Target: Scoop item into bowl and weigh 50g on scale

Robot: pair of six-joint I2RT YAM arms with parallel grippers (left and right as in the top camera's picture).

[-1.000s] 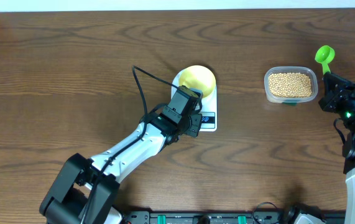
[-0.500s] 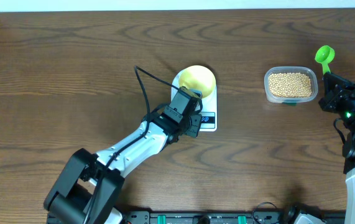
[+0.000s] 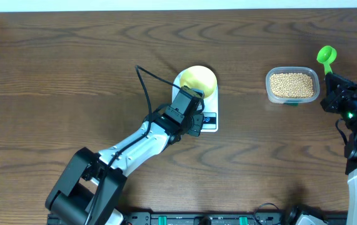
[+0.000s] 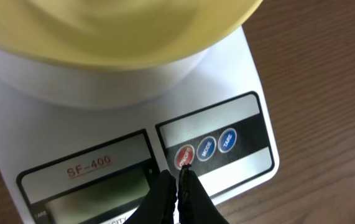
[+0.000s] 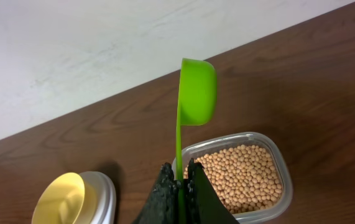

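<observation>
The pale yellow bowl (image 3: 198,78) (image 4: 102,31) (image 5: 65,199) stands on the white scale (image 3: 211,127) (image 4: 252,124) (image 5: 102,193); no beans show inside it. My left gripper (image 3: 197,119) (image 4: 177,177) is shut with nothing in it, its tips at the red button (image 4: 184,155) beside the scale's display. The item, tan-yellow beans (image 3: 292,85) (image 5: 242,177), fills a clear tub (image 3: 316,80) (image 5: 283,186) to the right. My right gripper (image 3: 330,79) (image 5: 178,171) is shut on the handle of a green scoop (image 3: 326,55) (image 5: 197,92), held upright and empty beside the tub.
Brown wooden table (image 3: 72,75) with a white wall strip along its far edge. Two more round buttons (image 4: 216,144) sit to the right of the red one. A black cable (image 3: 144,94) loops up from the left arm.
The left arm's lower links have shifted slightly rightward while its gripper stays at the scale's front. The right arm and scoop have not moved.
</observation>
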